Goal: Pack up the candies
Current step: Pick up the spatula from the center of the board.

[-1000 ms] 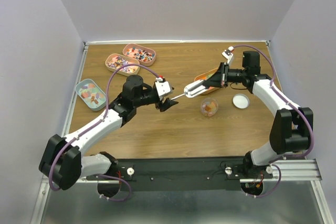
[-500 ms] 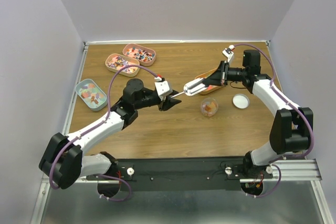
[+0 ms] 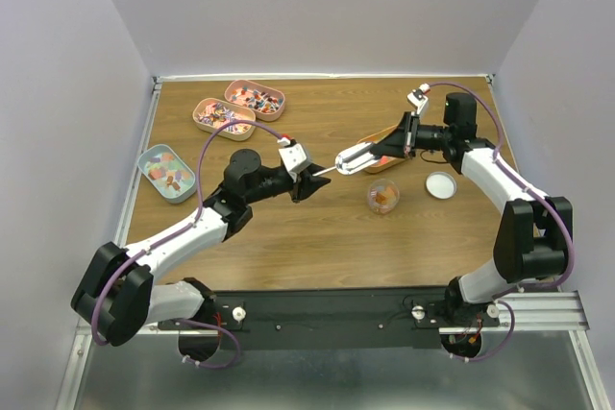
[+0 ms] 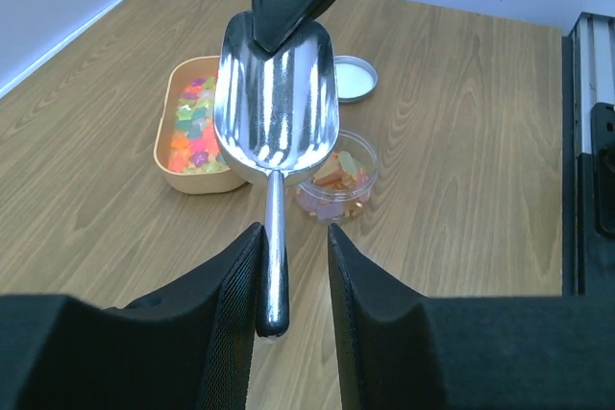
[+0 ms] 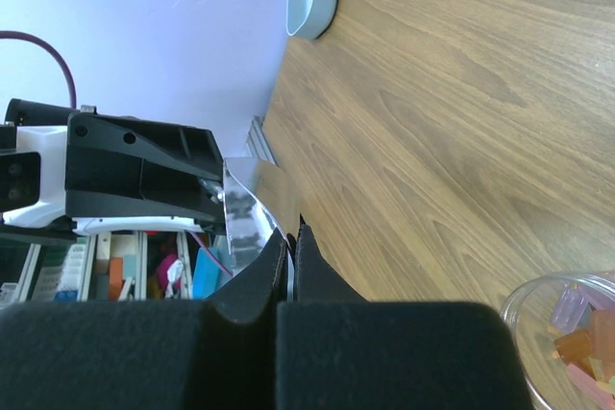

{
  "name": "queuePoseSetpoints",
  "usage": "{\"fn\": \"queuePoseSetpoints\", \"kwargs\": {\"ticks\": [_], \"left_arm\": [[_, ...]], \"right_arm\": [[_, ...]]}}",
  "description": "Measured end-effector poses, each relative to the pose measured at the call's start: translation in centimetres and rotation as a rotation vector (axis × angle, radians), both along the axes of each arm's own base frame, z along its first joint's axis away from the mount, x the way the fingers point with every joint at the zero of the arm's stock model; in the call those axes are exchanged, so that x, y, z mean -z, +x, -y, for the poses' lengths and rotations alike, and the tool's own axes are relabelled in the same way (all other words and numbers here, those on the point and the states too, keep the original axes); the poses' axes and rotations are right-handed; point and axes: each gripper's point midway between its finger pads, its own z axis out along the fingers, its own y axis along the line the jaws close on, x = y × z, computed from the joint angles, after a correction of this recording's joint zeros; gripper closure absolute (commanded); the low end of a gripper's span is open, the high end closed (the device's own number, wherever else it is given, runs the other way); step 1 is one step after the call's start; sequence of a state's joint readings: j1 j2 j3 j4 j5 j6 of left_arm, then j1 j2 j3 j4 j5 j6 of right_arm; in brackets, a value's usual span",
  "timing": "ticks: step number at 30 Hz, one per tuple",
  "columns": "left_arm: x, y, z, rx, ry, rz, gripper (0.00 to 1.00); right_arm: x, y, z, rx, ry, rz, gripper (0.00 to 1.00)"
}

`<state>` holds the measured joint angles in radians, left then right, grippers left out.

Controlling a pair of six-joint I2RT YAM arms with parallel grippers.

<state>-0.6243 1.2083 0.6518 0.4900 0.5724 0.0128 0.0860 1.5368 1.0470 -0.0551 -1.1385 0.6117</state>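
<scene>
Loose candies (image 4: 195, 127) fill a tin (image 4: 202, 182) at left and a jar (image 4: 370, 194) on the table (image 4: 461, 141). More fill tins (image 3: 281, 99) at upper left of the top view. They lie heaped, with no common axis. The scoop (image 3: 357, 158) runs lower left to upper right. The left gripper (image 4: 293, 232) straddles its handle unclamped, and the right gripper (image 3: 389, 149) pinches its bowl.

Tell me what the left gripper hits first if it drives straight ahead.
The scoop: its handle lies between the left gripper's open fingers, so the bowl, pinched by the right gripper, would likely be met first.
</scene>
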Motion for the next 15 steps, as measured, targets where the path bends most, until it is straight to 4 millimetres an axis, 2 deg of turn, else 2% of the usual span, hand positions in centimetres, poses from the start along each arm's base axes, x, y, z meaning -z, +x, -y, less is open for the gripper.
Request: {"fn": "queuePoseSetpoints", "kwargs": {"ticks": [5,9,11,12,15], "left_arm": [[-0.19,0.0,0.02,-0.009,-0.026,-0.015,0.6],[-0.5,0.01,0.07,-0.01,-0.042,-0.015,0.83],[-0.65,0.08,0.06,-0.016,-0.05,-0.018,0.89],[-0.7,0.11,0.06,-0.018,-0.053,-0.019,1.0],[-0.62,0.12,0.03,-0.02,-0.053,-0.019,1.0]], "right_arm": [[0.1,-0.07,-0.01,0.002,0.003,-0.007,0.99],[0.06,-0.12,-0.03,0.003,0.005,-0.01,0.99],[0.11,-0.29,-0.17,-0.002,0.006,-0.012,0.99],[0.15,-0.36,-0.22,-0.003,0.005,-0.012,0.99],[0.4,-0.48,-0.23,-0.001,0.005,-0.023,0.98]]}}
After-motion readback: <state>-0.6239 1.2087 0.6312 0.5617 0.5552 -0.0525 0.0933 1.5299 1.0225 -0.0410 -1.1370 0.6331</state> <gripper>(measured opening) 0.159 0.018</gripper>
